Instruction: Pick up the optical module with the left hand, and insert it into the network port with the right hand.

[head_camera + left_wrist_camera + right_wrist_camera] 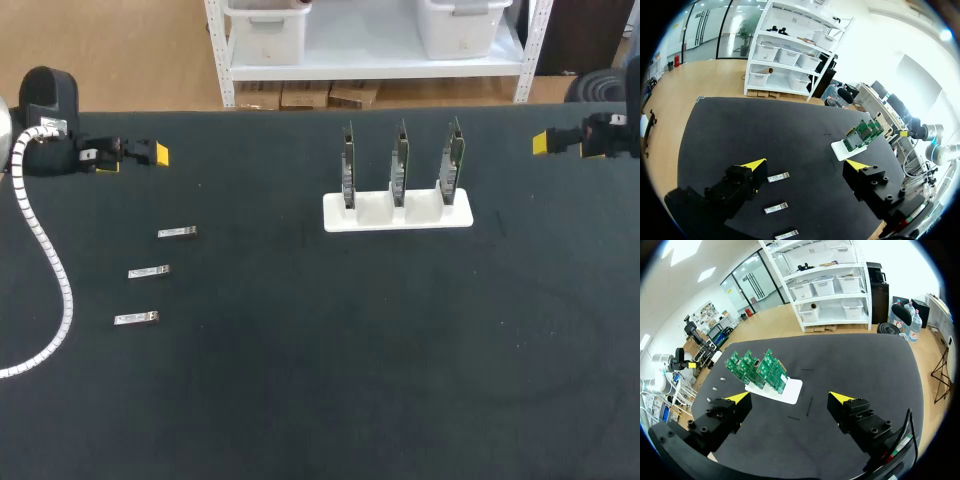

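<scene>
Step in hand: approach and pick. By my judgement, nothing has been grasped yet.
Left hand (135, 158): fingers spread wide and empty, at the far left of the counter (300, 400).
Right hand (565, 147): fingers spread wide and empty, at the far right, well apart from the cards.
Optical module (177, 232): nearest of three lying flat in a slanted row, near the left hand.
Appearance: a slim, silvery bar, low on the dark surface.
Technique: straddle the module's long sides with your fingers. Grip toward one end and leave the other free for handover.
Network cards (400, 165): three green boards standing on edge in a white holder (460, 217). The ports are too small to make out.
</scene>
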### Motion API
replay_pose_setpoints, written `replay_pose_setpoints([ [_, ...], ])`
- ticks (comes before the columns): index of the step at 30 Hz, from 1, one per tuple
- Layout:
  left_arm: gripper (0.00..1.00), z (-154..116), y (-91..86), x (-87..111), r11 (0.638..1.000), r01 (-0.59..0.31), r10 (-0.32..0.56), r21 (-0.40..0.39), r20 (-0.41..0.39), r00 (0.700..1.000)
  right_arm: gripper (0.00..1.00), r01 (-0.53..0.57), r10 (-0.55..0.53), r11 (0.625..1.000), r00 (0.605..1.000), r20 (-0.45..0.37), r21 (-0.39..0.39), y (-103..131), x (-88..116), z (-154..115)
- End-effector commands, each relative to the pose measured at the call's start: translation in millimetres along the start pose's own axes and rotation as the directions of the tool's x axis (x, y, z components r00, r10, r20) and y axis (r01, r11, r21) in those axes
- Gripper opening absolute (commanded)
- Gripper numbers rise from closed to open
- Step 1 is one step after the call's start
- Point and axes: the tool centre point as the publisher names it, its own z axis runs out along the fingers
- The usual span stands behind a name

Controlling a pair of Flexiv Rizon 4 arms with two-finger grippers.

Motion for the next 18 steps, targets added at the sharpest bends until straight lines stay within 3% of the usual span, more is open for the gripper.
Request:
replay_pose_setpoints([
  [1,1.0,-0.3,-1.6,-0.4,1.0,0.002,-0.002,-0.007,-0.004,1.0,1.0,-0.001,0.001,1.0,1.0,0.001,0.004,1.1,0.4,-0.6],
  [6,1.0,-0.3,-1.6,-0.4,1.0,0.002,-0.002,-0.007,-0.004,1.0,1.0,-0.001,0.001,1.0,1.0,0.001,0.004,1.1,0.4,-0.6],
  [7,1.0,-0.3,-1.6,-0.4,1.0,0.002,-0.002,-0.007,-0.004,1.0,0.88,-0.001,0.001,1.0,1.0,0.001,0.004,1.1,0.4,-0.6],
  [8,1.0,-0.3,-1.6,-0.4,1.0,0.002,-0.002,-0.007,-0.004,1.0,0.84,-0.001,0.001,1.0,1.0,0.001,0.004,1.1,0.4,-0.6],
  [9,1.0,-0.3,-1.6,-0.4,1.0,0.002,-0.002,-0.007,-0.004,1.0,1.0,-0.001,0.001,1.0,1.0,0.001,0.004,1.1,0.4,-0.6],
  [18,1.0,-0.3,-1.6,-0.4,1.0,0.002,-0.002,-0.007,-0.004,1.0,1.0,-0.001,0.001,1.0,1.0,0.001,0.004,1.1,0.4,-0.6],
])
